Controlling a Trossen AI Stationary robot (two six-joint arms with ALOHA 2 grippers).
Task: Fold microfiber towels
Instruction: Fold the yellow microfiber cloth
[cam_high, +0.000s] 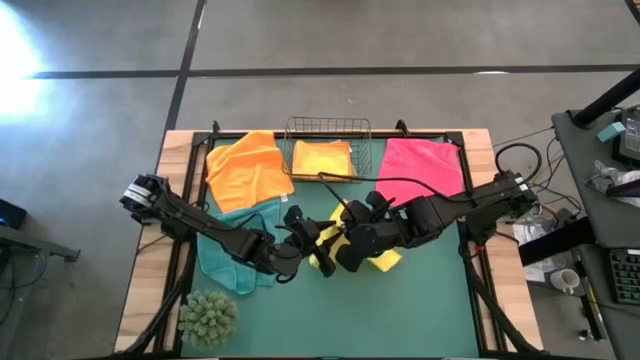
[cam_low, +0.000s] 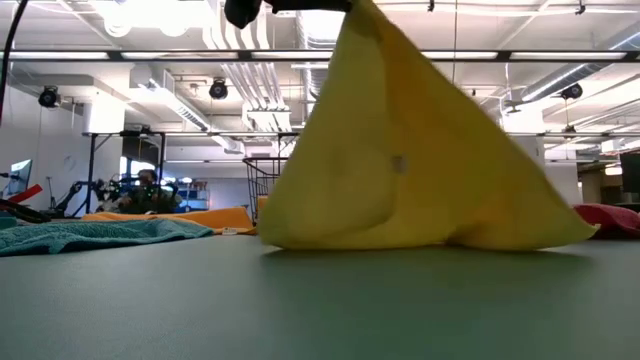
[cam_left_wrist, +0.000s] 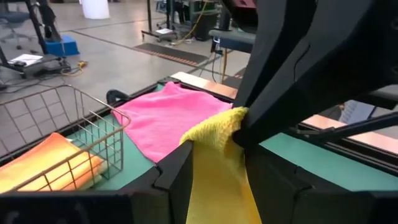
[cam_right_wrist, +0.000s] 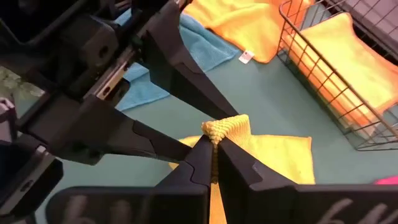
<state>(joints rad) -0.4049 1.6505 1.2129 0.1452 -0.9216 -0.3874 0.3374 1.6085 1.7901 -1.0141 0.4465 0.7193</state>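
Both grippers met mid-table over yellow towel (cam_high: 385, 261). Towel corner pinched tight by right gripper (cam_right_wrist: 214, 144) and lifted into peak, lower edge resting on green mat (cam_high: 420, 310). Left gripper (cam_left_wrist: 214, 149) fingers set apart either side of same corner, apparently ungripped. Pink towel (cam_high: 425, 165) lying flat beside wire basket (cam_high: 328, 150).
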